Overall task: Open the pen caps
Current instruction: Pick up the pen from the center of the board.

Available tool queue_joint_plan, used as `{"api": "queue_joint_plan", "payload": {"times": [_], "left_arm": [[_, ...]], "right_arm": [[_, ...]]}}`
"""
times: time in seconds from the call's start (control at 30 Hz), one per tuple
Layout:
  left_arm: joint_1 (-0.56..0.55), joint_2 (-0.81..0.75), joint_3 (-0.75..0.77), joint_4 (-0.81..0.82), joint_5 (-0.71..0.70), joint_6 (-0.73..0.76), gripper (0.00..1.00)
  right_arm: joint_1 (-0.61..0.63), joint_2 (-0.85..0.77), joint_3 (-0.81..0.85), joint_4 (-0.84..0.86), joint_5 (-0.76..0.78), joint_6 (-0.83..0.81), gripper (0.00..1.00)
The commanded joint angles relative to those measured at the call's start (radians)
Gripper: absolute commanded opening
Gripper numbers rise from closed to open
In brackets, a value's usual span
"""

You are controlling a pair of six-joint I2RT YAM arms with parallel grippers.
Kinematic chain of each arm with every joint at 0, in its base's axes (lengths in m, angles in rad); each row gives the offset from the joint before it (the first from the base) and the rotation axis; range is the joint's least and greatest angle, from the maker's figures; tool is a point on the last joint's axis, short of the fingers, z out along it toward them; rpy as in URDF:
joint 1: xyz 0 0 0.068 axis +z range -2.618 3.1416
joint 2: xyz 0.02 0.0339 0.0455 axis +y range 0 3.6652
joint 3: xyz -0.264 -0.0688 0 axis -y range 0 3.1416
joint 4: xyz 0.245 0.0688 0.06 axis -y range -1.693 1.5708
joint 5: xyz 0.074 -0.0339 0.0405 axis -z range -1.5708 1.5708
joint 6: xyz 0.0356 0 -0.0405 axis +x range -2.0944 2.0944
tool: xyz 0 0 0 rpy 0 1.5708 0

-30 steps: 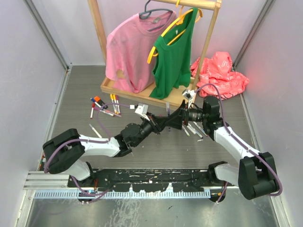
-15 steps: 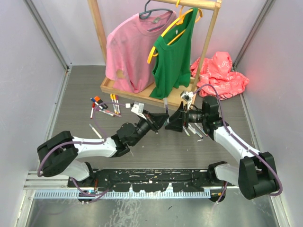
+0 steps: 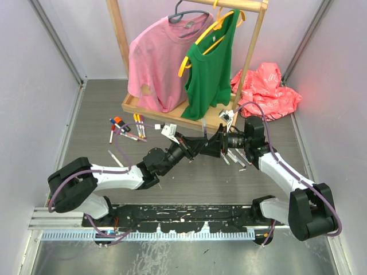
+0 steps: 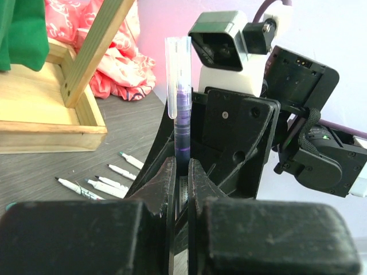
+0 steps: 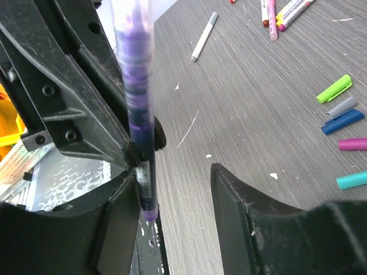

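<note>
Purple pen [image 4: 182,123] standing upright, clamped at its lower end by the closed left gripper [image 4: 181,167], with a clear cap [image 4: 178,69] on its upper end. The right gripper [image 5: 175,183] is parted around the pen, which sits against one finger and apart from the other. Loose caps [image 5: 342,120] in green, grey, blue and pink lie on the grey table [image 5: 246,86].

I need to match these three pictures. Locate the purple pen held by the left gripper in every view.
Top external: centre of the picture, at the tips of the left gripper; too small to make out clearly.
Left wrist: the purple pen stands upright at centre, pinched between the fingers.
Right wrist: upright at the left.
Shared landmark: the left gripper clamping it.
</note>
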Motion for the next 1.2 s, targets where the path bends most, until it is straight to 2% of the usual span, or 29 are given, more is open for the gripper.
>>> {"api": "queue_joint_plan", "payload": {"times": [0.0, 0.17, 0.27, 0.37, 0.43, 0.47, 0.53, 0.6, 0.63, 0.73, 0.83, 0.97, 1.07, 1.17], "left_arm": [[0.004, 0.011, 0.037, 0.081, 0.017, -0.011, 0.0], [0.003, 0.016, 0.035, 0.078, 0.015, -0.012, 0.01], [0.003, 0.016, 0.038, 0.067, 0.017, -0.012, 0.07], [0.006, 0.01, 0.038, 0.052, 0.025, -0.02, 0.29], [0.032, -0.002, 0.036, 0.033, 0.075, -0.056, 0.43], [0.059, -0.01, 0.034, 0.022, 0.127, -0.088, 0.48], [0.132, -0.023, 0.023, 0.034, 0.264, -0.163, 0.52], [0.203, -0.026, 0.001, 0.098, 0.389, -0.23, 0.55], [0.234, -0.024, -0.008, 0.14, 0.442, -0.258, 0.59], [0.286, -0.029, -0.01, 0.193, 0.532, -0.298, 0.7], [0.301, -0.05, 0.028, 0.122, 0.575, -0.277, 0.74], [0.305, -0.063, 0.099, 0.013, 0.591, -0.239, 0.75], [0.305, -0.053, 0.131, -0.005, 0.599, -0.238, 0.74], [0.305, -0.03, 0.153, -0.003, 0.604, -0.252, 0.65]], "right_arm": [[-0.006, -0.023, 0.029, 0.086, 0.007, 0.054, 0.54], [-0.011, -0.029, 0.031, 0.098, -0.005, 0.066, 0.39], [-0.016, -0.028, 0.038, 0.098, -0.027, 0.066, 0.26], [-0.02, -0.029, 0.045, 0.099, -0.053, 0.061, 0.08], [-0.025, -0.026, 0.049, 0.096, -0.071, 0.057, 0.01], [-0.028, -0.025, 0.052, 0.093, -0.081, 0.056, 0.01], [-0.036, -0.025, 0.059, 0.079, -0.104, 0.043, 0.01], [-0.039, -0.028, 0.07, 0.045, -0.121, 0.011, 0.01], [-0.039, -0.031, 0.076, 0.023, -0.129, -0.01, 0.01], [-0.04, -0.031, 0.091, -0.028, -0.162, -0.061, 0.01], [-0.04, -0.022, 0.102, -0.064, -0.184, -0.096, 0.01], [-0.039, -0.02, 0.105, -0.087, -0.188, -0.118, 0.01], [-0.04, -0.015, 0.106, -0.094, -0.188, -0.122, 0.01], [-0.039, -0.007, 0.111, -0.105, -0.189, -0.128, 0.01]]}}
